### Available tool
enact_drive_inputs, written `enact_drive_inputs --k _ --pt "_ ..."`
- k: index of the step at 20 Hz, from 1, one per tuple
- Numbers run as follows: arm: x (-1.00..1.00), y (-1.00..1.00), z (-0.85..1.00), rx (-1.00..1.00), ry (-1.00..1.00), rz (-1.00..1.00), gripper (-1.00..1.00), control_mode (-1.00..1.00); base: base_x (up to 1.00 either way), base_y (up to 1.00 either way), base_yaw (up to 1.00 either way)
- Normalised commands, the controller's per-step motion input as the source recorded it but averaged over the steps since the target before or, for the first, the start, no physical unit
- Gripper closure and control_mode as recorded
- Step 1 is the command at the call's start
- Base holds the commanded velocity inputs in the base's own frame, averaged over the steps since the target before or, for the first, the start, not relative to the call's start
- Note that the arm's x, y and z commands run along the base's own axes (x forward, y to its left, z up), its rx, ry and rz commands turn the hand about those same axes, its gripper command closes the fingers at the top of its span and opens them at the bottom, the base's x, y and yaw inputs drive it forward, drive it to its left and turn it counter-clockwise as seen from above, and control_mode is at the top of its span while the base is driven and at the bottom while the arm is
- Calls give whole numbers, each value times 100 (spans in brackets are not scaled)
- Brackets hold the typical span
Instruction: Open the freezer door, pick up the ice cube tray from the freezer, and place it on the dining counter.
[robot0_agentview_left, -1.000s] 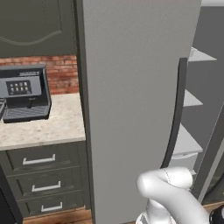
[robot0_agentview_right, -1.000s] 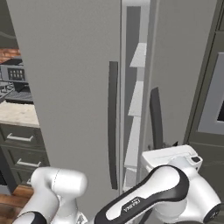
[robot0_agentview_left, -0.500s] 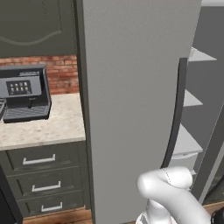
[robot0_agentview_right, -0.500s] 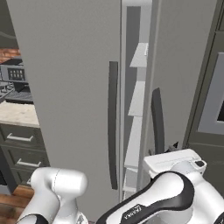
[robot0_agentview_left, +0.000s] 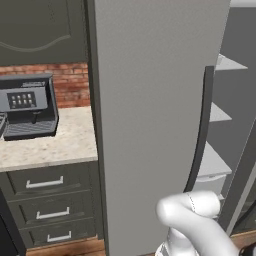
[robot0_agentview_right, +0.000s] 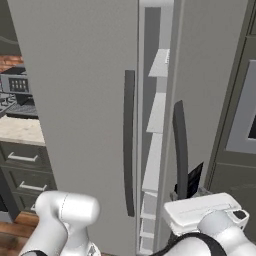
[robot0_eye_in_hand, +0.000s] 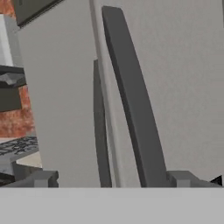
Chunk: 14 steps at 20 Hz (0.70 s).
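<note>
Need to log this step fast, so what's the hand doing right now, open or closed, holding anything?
Hand: open, holding nothing; its fingers stand either side of the freezer door handle without clamping it.

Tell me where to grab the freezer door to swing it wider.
Probably best to take the handle of the freezer door near mid-length. Come from the front, with the open gripper straddling it sideways, because it is a slim vertical bar standing off the ajar panel.
</note>
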Motion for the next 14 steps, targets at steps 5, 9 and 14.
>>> enact_drive_inputs --k 5,9,14 --pt "-100 15 27 0 7 -8 -100 -100 0 0 0" --pt "-77 65 38 0 10 -22 -100 -100 0 0 0" --pt "-42 84 40 -2 9 -28 -100 -100 0 0 0"
